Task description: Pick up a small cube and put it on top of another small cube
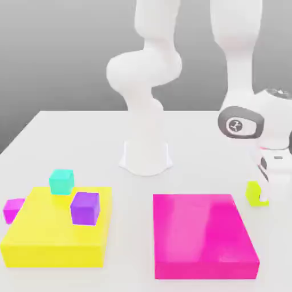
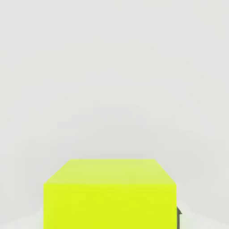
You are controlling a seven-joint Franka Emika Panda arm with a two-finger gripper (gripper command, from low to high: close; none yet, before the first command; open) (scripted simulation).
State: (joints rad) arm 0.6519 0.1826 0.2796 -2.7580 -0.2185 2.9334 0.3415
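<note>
Past the big pink block, on the exterior view's left, the teal cube sits on the yellow block. Near the pink block, on the exterior view's right, the lime cube is at the table, with the end effector closed snugly on its sides. Best lift it straight up, gently and level, well above the pink block. The arm has a round badge, but I can't read any words
</note>
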